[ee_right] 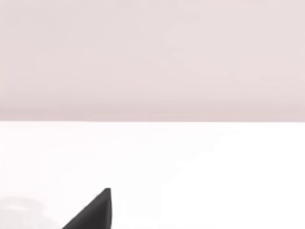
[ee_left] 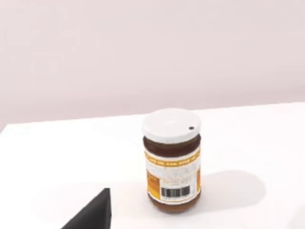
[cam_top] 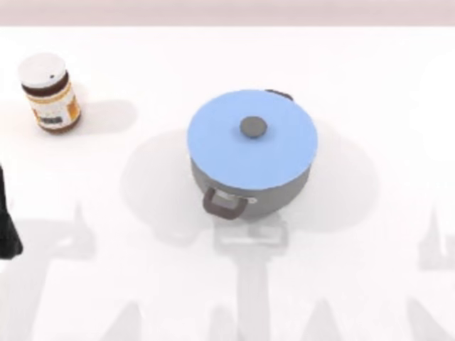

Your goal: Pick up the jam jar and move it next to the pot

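Note:
The jam jar point(cam_top: 50, 94) stands upright at the table's far left; it has a white lid, dark brown contents and an orange-and-white label. In the left wrist view the jam jar point(ee_left: 171, 162) is straight ahead of my left gripper point(ee_left: 157, 225), which is open and short of the jar, touching nothing. Only one dark fingertip point(ee_left: 95, 214) shows there. The pot point(cam_top: 250, 153), dark grey with a light blue lid, sits at the table's centre, well to the right of the jar. My right gripper point(ee_right: 157, 225) is open over bare table, with one fingertip point(ee_right: 95, 214) in sight.
A dark piece of my left arm point(cam_top: 7, 227) shows at the top view's left edge, nearer the front than the jar. The pot's brownish handles point(cam_top: 225, 204) stick out front and back. The right arm is out of the top view.

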### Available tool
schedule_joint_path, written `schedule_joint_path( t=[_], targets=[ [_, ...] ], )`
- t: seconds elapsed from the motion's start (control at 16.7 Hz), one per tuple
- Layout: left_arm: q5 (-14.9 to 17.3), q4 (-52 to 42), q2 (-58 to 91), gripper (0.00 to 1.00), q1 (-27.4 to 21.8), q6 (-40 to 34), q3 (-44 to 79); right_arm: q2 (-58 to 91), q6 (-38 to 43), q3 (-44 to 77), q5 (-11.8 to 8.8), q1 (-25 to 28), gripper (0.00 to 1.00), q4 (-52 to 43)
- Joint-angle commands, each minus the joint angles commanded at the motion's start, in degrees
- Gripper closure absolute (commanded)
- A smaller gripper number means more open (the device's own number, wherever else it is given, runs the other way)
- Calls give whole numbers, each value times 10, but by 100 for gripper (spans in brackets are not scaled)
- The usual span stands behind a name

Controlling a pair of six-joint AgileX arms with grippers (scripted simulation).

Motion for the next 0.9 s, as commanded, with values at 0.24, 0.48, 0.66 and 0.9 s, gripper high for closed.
schedule_joint_path(
  t=[0.24,0.48,0.66,0.9],
  targets=[
    [30,-94,148,0,-5,54,152,0,0,0,0,0,0,0],
    [59,-219,341,0,-8,116,339,0,0,0,0,0,0,0],
    [78,-326,509,0,-9,164,496,0,0,0,0,0,0,0],
    [90,-471,746,0,-4,229,719,0,0,0,0,0,0,0]
  ],
)
